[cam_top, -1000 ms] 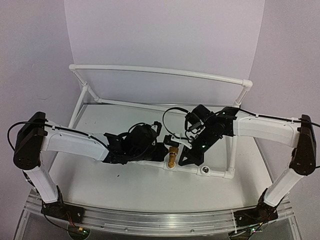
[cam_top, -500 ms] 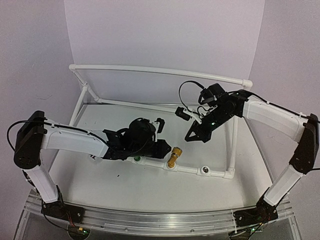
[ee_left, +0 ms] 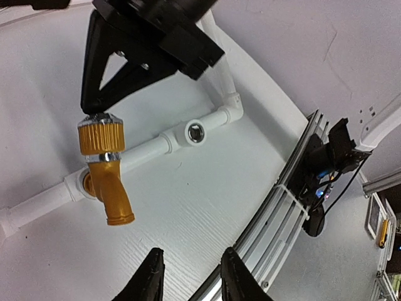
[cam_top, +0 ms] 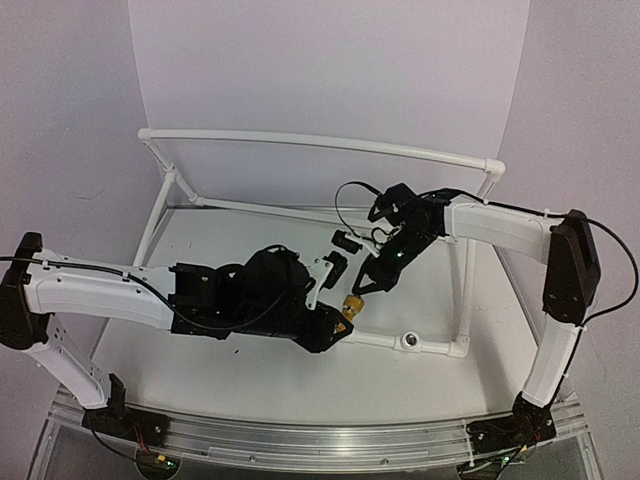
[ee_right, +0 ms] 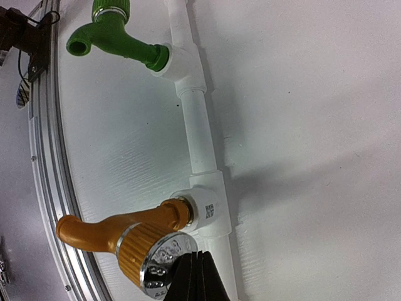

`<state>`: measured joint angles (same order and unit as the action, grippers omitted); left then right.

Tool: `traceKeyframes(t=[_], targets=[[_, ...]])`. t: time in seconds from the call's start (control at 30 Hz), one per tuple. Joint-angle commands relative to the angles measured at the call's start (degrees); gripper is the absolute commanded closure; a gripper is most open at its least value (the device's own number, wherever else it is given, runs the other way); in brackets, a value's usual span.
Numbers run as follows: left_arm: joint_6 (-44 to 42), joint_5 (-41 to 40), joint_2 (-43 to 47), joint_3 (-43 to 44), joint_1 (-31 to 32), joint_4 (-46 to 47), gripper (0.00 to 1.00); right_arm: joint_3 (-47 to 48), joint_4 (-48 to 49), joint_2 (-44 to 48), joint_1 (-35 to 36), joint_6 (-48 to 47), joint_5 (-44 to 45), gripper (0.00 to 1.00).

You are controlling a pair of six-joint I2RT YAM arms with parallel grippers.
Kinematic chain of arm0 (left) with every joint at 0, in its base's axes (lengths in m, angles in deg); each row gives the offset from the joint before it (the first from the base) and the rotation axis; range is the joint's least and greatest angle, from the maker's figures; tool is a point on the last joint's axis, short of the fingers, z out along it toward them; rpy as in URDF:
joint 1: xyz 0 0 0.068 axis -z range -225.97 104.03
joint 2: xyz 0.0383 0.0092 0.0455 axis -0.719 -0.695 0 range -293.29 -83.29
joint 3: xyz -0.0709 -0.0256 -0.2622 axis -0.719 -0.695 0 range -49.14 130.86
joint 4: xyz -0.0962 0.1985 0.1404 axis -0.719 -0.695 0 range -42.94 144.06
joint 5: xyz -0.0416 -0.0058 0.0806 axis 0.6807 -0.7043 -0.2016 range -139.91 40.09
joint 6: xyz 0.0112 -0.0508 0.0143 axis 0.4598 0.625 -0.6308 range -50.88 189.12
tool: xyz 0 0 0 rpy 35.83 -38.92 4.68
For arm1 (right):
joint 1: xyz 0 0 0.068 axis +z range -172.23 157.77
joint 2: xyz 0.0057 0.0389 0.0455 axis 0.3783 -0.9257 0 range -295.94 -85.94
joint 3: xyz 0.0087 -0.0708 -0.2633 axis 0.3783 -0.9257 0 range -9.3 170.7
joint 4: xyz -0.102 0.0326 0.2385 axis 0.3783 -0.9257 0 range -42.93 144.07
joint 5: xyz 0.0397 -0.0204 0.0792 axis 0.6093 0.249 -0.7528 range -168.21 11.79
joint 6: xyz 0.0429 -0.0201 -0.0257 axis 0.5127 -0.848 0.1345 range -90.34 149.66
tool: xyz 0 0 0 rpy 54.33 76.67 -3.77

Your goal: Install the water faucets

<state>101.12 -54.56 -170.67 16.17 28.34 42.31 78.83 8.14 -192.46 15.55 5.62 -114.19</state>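
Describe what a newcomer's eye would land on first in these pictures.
The brass-gold faucet stands out, seated in the front rail of the white pipe frame, with the shut right gripper at its knurled knob. Farther along that rail sits a bright green faucet, and one round socket is empty.

no legible txt, pipe-fitting sticker (ee_right: 208, 210) (code, unreadable)

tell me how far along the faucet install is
Done: the bright green faucet and the brass-gold faucet both sit in sockets of the white pipe frame. In hand: the shut right gripper sits against the gold faucet's knurled knob; the left gripper is open and empty. Left: one round socket is unfilled.
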Motion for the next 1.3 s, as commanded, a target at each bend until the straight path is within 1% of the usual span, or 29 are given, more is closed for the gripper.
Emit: traceKeyframes(t=[0.0, 0.13, 0.23, 0.47, 0.7, 0.87, 1.1, 1.17, 1.27], targets=[[-0.01, -3.88, -2.68, 4.27, 0.71, -7.04, 0.58, 3.36, 0.37, -2.02, -0.25, 1.01, -4.93, 1.00], [1.06, -9.78, -5.22, 7.61, 0.74, -11.12, 0.36, 3.22, 0.20, -3.52, -0.09, 0.85, -7.80, 1.00], [1.03, -12.59, -7.59, 10.52, 0.68, -13.92, 0.32, 2.59, 0.03, -4.19, 0.08, 0.46, -9.38, 1.00], [-0.18, -12.23, -11.36, 13.76, 0.53, -15.30, 0.32, 4.67, 0.50, -6.15, 0.04, 0.81, -6.48, 1.00], [2.65, -12.24, -10.89, 11.64, -1.53, -15.68, 0.34, 6.92, 0.37, -6.48, -0.14, 1.97, -5.08, 1.00], [4.60, -13.33, -9.34, 9.72, -3.08, -15.36, 0.36, 1.80, -0.06, -2.23, -0.23, 0.23, -4.22, 1.00], [4.61, -12.69, -8.86, 9.03, -4.11, -15.09, 0.36, -4.86, -1.80, 1.53, -0.16, -1.38, -6.35, 1.00], [3.73, -11.43, -8.15, 8.36, -4.13, -14.03, 0.36, -6.40, -2.17, 2.79, -0.15, -1.76, -6.31, 1.00], [-0.59, -6.62, -5.65, 5.66, -3.11, -7.90, 0.36, -6.47, -2.77, 4.18, -0.42, -1.97, -5.09, 1.00]])
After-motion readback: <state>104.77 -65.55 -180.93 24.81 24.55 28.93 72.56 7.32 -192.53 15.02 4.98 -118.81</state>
